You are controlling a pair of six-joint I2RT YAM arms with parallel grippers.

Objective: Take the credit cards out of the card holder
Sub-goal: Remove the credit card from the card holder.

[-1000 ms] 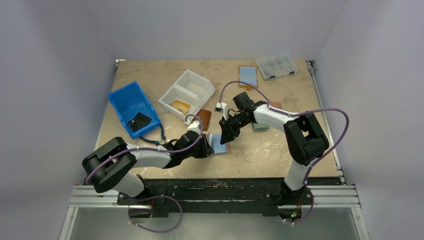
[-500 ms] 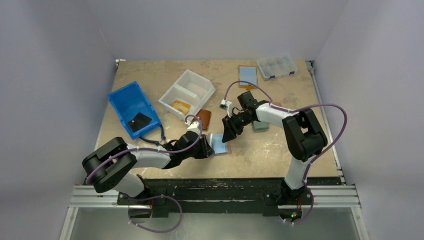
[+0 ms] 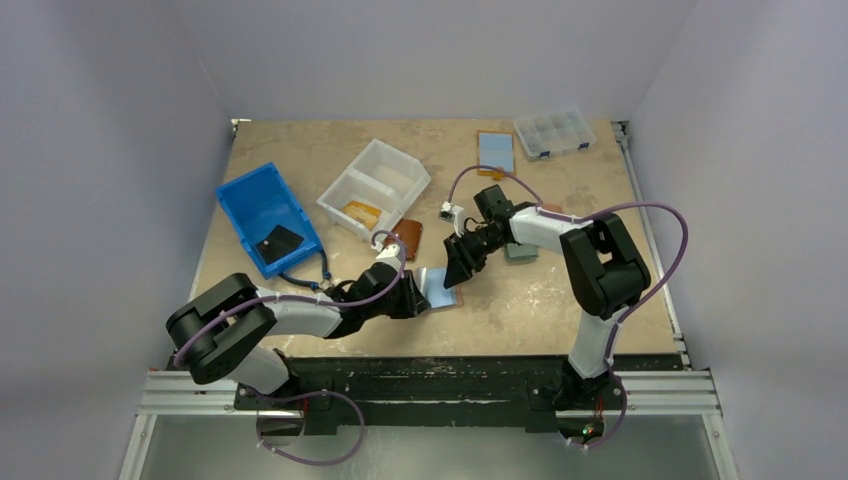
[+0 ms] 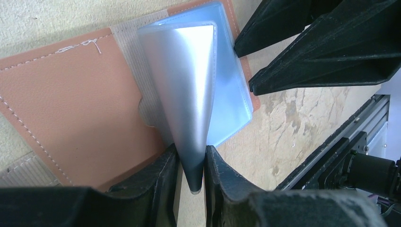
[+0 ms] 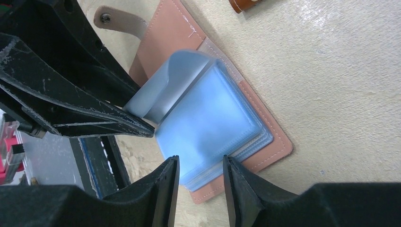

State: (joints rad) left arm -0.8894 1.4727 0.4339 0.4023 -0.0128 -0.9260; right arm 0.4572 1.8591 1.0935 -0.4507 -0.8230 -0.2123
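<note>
The left hand (image 4: 190, 166) is clamped on 1 clear plastic sleeve (image 4: 184, 94) of the open card holder (image 4: 71, 109). Its 2 fingers pinch the glossy leaf and lift it into a curl above the rest of the stack. The right hand (image 5: 199, 166) reaches in from 2 o'clock with its fingers a narrow gap apart and nothing between them, straddling the free edge of the light-blue credit cards (image 5: 208, 123).

The cards sit inside the stacked sleeves on 1 panel of the tan holder. It lies flat on the counter (image 3: 500, 320) near 6 o'clock, between the 2 arms.

The cards look thin, light and stiff, probably slick against the plastic. The sleeves look soft and floppy and are likely to buckle rather than resist. The holder looks light enough to drag or lift with any pull, so the pinch on the leaf should help steady it. The best hold is probably a card's short edge at a sleeve mouth, gripped across its 2 flat faces. The views do not show whether any card edge sticks out far enough to catch.
</note>
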